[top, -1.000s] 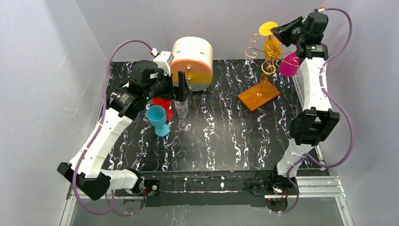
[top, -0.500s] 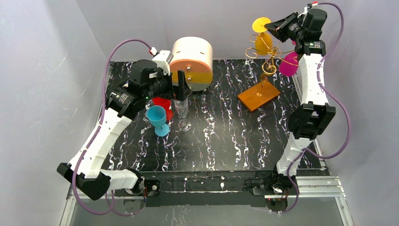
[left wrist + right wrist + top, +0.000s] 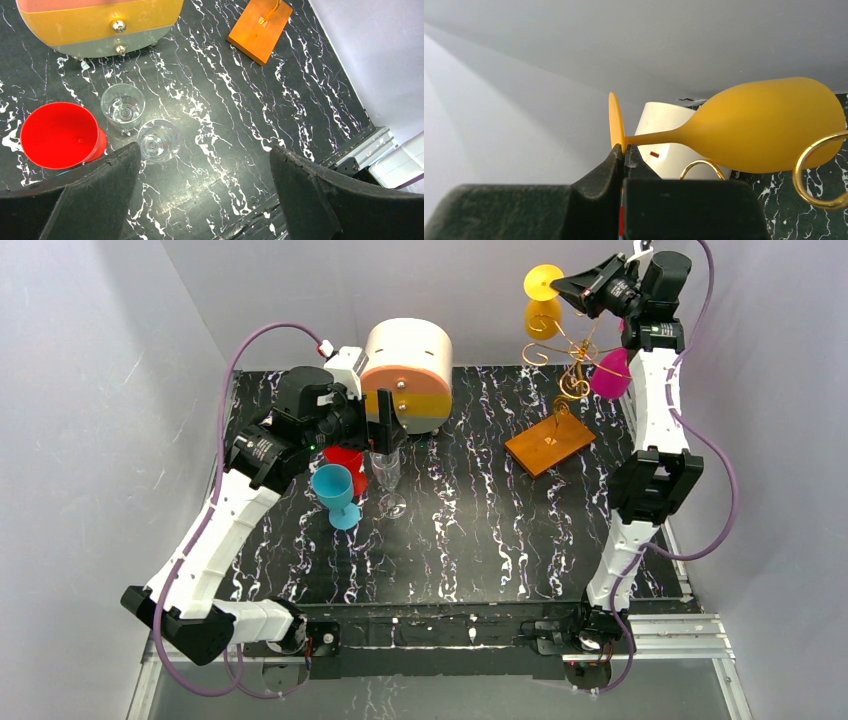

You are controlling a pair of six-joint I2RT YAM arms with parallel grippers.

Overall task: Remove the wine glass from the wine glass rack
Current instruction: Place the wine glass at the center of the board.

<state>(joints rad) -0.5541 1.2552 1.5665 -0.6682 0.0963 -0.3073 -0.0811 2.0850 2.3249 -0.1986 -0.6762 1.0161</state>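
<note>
Grey wall behind; our right pincer [image 3: 624, 154] clamps the yellow wine glass [image 3: 769, 125] by its foot. Ahead of it, we judge, a scroll of the wine glass rack [image 3: 550, 445] could snag the bowl.

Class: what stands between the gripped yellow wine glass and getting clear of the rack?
Only the wine glass rack's gold curls, close beside the yellow wine glass; the right gripper holds its foot.

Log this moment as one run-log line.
right gripper: shut on yellow wine glass foot, above scrolls of gold wire rack | pink wine glass: hanging on rack | left gripper: open, empty
</note>
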